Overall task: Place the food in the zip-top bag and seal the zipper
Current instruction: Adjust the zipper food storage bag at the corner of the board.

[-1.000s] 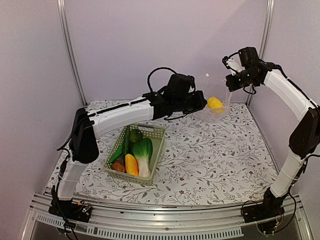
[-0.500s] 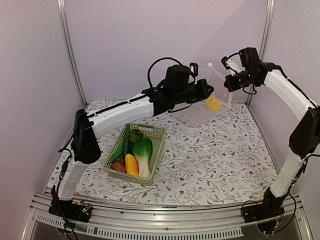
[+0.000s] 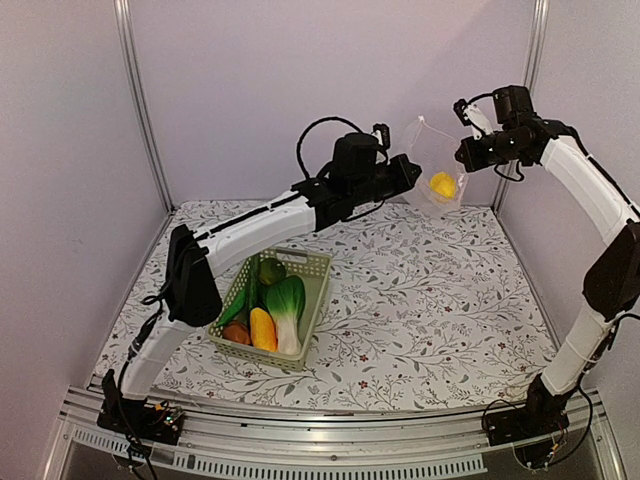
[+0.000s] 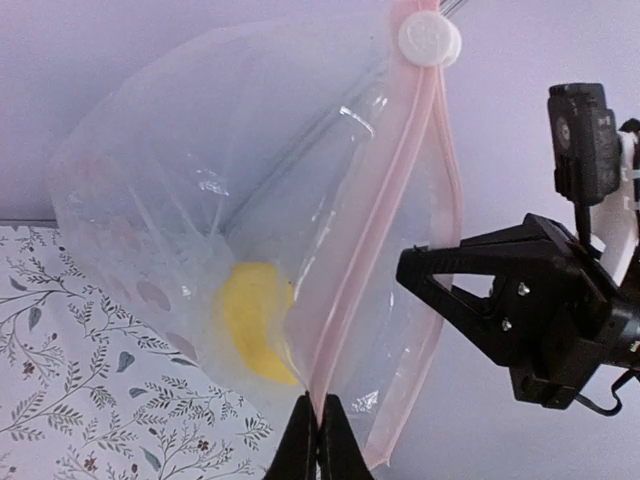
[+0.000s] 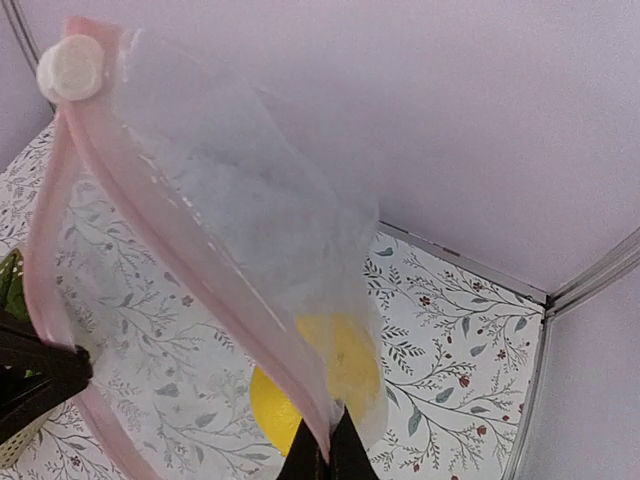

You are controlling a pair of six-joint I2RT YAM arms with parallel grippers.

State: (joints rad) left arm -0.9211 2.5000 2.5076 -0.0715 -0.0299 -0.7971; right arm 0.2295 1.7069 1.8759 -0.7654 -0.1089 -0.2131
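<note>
Now, zip-top bag [image 3: 432,165]: hangs in the air at the far right, clear of the tabletop [image 3: 420,300], strung between the two arms.
Left fingers [image 4: 305,455]: pressed together on the bag's mouth edge, pinching one pink lip.
Right fingers [image 5: 347,455]: likewise pressed together, pinching the opposite lip.
Why held so: judging by the pose, each arm takes one side so that the mouth stays up and the contents sink to the bottom corner.
Zipper [image 4: 400,220]: thin pinkish strip; its two halves bow apart below the white round slider [image 4: 429,38], so the mouth looks unsealed.
Bag's look: clear, crinkled, glossy, floral pattern showing through it.
Lemon [image 3: 442,184]: yellow, lying low inside the bag.
Other food: bok choy [image 3: 288,310], orange-yellow piece [image 3: 262,328], lime [image 3: 271,270] and a reddish-brown round one [image 3: 236,333] lie in the pale green basket [image 3: 300,262], near left, well apart from the bag.
Progress: late; the lemon is bagged, the zipper is not yet sealed.
</note>
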